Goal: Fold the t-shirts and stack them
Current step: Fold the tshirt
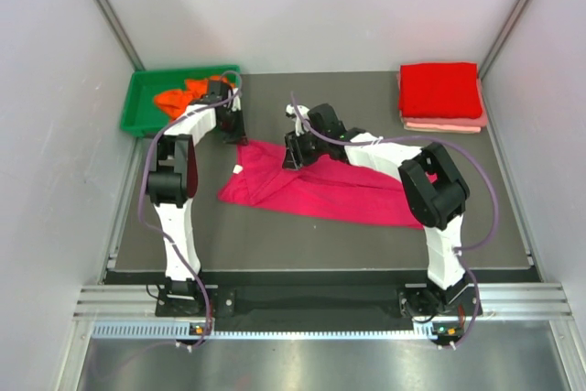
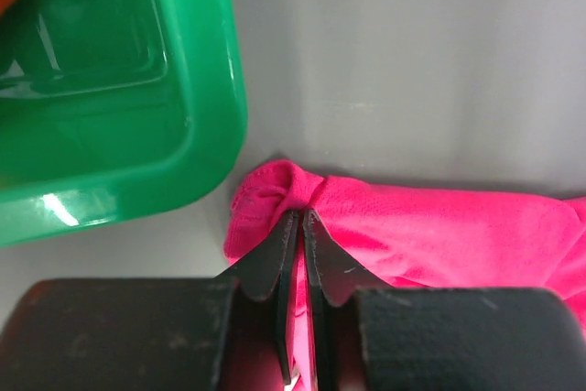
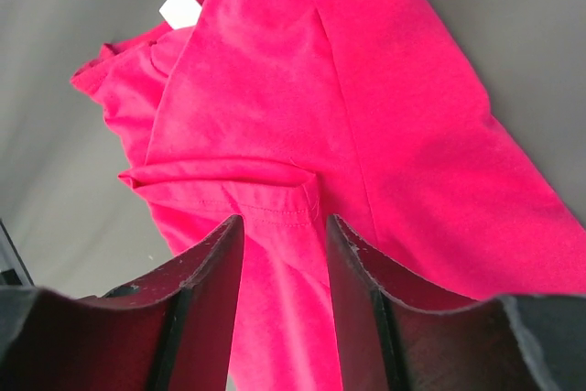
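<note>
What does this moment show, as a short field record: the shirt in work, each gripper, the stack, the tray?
shirt in work: magenta-pink cloth t-shirt, lying rumpled and unfolded on the table
left gripper: shut on that shirt's corner, beside the green plastic tray
right gripper: open, fingers either side of a hem fold on the same shirt
stack: folded bright red t-shirt on folded pale pink t-shirt, far right corner
tray contents: orange t-shirt, crumpled

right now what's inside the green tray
A bunched orange t-shirt lies in the green tray. The left arm reaches over the tray's right end and covers part of the shirt, so whatever lies beneath the arm or the cloth cannot be seen.
</note>
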Available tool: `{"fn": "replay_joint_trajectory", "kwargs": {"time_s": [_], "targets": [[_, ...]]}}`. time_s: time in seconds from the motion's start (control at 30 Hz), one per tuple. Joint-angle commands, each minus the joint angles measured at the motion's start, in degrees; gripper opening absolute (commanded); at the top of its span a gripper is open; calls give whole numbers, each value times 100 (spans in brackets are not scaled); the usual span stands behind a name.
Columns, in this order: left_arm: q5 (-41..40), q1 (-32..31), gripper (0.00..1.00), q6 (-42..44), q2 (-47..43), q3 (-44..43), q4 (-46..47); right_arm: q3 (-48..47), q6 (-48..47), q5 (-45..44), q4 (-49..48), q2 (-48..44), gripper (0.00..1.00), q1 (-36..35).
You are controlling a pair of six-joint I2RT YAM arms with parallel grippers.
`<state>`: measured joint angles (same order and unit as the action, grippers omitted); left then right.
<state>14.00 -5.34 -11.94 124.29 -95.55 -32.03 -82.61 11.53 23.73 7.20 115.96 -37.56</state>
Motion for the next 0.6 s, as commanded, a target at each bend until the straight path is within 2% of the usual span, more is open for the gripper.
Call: {"fn": "replay_joint_trajectory", "kwargs": {"time_s": [0.0,0.17,0.27,0.3,0.37,0.4,0.5,0.57], "targets": [[-73,-54,11,61,-115,-306,-338,-343,-282,194,26,111,42,47],[-494,-125,19,26,-747,-869,-988,-440,-528,352,150,163,45,47],[-591,-195,22,61,-1274,-616,-1296,-432,-599,308,194,155,45,47],[-574,-212,22,17,-1432,-440,-1323,-423,-625,265,211,155,45,38],[-338,-274,22,-62,-2003,376,-1105,-414,-696,238,212,155,45,38],[38,-292,22,-167,-2205,1049,-990,-423,-731,246,203,172,46,30],[313,-423,22,-396,-2926,2193,-612,-536,-898,282,281,269,44,30],[524,-529,22,-475,-3331,2609,-515,-581,-994,343,343,330,43,12]]}}
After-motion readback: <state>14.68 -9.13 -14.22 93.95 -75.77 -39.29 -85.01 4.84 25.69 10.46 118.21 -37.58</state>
